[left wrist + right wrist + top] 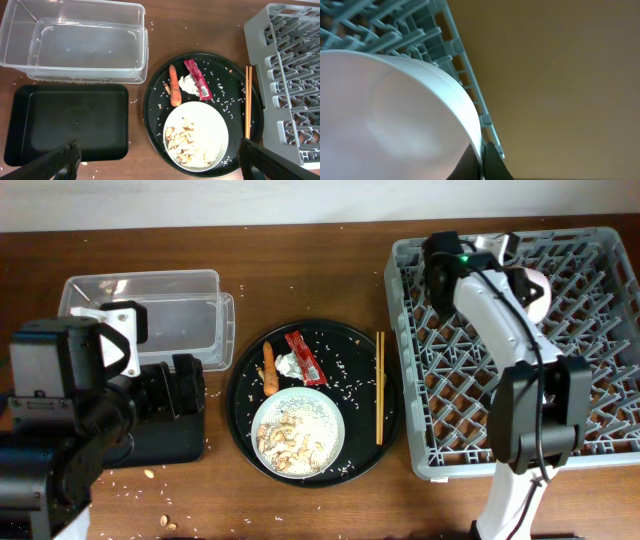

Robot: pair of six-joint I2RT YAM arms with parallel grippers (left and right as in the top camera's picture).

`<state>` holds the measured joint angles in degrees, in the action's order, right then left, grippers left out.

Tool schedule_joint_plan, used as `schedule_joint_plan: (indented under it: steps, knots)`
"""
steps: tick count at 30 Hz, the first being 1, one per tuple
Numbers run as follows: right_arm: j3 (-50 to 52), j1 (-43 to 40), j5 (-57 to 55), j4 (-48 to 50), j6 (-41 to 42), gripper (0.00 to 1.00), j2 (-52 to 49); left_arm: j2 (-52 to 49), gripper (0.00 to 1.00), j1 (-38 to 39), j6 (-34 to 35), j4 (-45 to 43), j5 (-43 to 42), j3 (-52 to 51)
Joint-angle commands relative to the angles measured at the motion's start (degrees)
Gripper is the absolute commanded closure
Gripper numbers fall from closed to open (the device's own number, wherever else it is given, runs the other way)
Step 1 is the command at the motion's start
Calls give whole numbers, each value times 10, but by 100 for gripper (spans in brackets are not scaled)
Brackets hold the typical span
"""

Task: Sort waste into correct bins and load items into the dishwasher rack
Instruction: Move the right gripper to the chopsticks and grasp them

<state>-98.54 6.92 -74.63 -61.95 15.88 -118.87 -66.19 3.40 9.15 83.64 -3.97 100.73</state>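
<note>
My right gripper [481, 160] is shut on the rim of the white plate [395, 110], held on edge over the far right of the dishwasher rack [450, 380]; the plate also shows in the overhead view [536, 290]. My left gripper [159, 149] is open and empty above the black bin tray [70, 120]. The white bowl [196, 134] holds rice and peanuts. The carrot [174, 86], tissue [187, 85], red wrapper [198, 79] and chopsticks [248, 100] lie beside it. The clear tub [75, 45] is empty. The light-blue cup is out of view.
The bowl, waste and chopsticks all sit on a large round black tray [360, 420] between the bins and the rack. Loose rice grains are scattered on it and on the wooden table [180, 500] near the front left.
</note>
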Motion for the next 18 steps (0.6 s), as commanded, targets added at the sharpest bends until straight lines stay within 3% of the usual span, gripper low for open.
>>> schedule_joint_plan:
  steps: [1,8,15,17,18]
  knots:
    - [5,2,30,13,7,96,-8,5,1,-2,2,0,8,1]
    - [15,16,51,28,6,96,-17,5,1,-2,2,0,8,1]
    - [15,84,50,12,6,94,-17,5,1,-2,2,0,8,1]
    - [15,102,50,12,6,85,-17,5,1,-2,2,0,8,1]
    - [15,113,49,7,6,68,-17,5,1,-2,2,0,8,1]
